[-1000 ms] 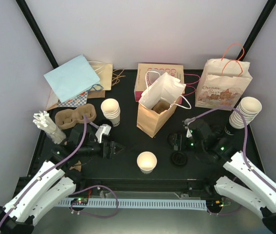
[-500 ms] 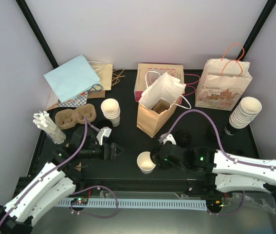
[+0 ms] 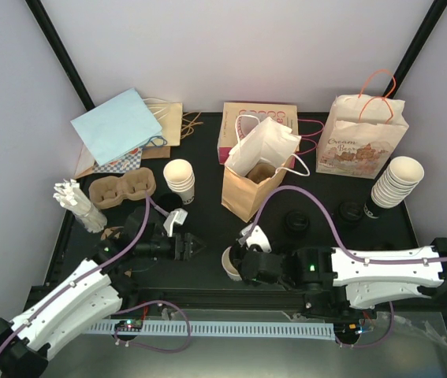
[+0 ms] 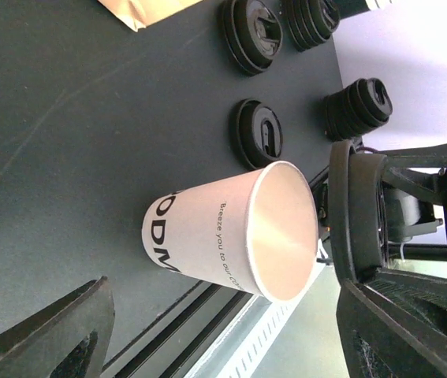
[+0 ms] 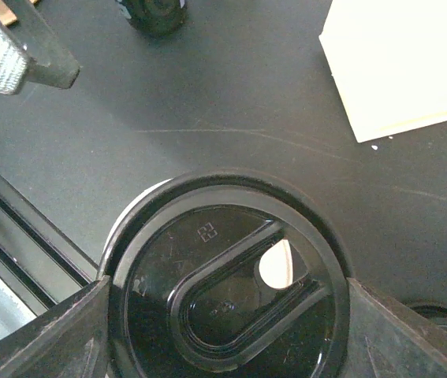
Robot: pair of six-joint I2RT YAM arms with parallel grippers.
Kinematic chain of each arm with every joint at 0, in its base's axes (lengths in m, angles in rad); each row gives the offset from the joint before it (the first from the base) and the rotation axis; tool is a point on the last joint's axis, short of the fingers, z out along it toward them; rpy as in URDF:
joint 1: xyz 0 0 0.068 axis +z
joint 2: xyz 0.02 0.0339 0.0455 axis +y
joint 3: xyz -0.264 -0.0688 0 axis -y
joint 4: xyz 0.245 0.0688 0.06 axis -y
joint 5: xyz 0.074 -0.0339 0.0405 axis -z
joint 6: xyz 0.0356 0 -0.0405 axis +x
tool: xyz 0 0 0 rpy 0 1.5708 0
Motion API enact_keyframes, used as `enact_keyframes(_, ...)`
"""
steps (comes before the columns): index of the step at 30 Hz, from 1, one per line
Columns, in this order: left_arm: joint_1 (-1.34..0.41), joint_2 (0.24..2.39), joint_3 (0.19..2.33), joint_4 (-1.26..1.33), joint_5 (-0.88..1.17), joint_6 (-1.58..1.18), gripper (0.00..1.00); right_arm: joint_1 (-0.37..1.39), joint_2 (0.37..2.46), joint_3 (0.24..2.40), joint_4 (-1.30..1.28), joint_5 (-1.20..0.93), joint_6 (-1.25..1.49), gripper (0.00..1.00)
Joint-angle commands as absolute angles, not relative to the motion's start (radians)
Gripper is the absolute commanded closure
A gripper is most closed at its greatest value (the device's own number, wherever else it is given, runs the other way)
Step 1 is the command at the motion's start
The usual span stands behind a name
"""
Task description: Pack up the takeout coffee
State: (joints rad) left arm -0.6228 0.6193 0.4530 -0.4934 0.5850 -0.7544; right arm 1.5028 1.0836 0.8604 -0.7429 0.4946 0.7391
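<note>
left arm [image 3: 57, 303], right arm [image 3: 389, 272]: white shells, lower corners | wrists were black, green lights | purple cables [image 3: 132, 232] looped | left gripper [image 3: 198, 246], right gripper [image 3: 237, 266]: black

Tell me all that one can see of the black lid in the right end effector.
The lid is round, glossy black plastic, with a raised rim, an oval recess and a small sip hole. The right end effector grips its edges. It hangs level just over the cup's open mouth; a thin gap seems to part them.
</note>
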Motion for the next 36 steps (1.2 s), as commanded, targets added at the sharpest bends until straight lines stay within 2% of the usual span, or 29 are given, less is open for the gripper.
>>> enact_keyframes(1,-0.663,0.649,0.444,-0.397,0.607,-0.801,0.21,1.536,1.111,0.867,-0.733,0.566,0.742,0.23)
enact_keyframes(15,-0.76,0.725,0.437,-0.291,0.586,-0.85,0.22,1.555,1.145,0.842,-0.66,0.537,0.706,0.23)
enact_keyframes(22,-0.774,0.734,0.423,-0.256,0.59,-0.87,0.32,1.565,1.163,0.842,-0.651,0.536,0.695,0.23)
enact_keyframes(36,-0.813,0.787,0.416,-0.2,0.583,-0.889,0.41,1.565,1.209,0.854,-0.699,0.591,0.715,0.23)
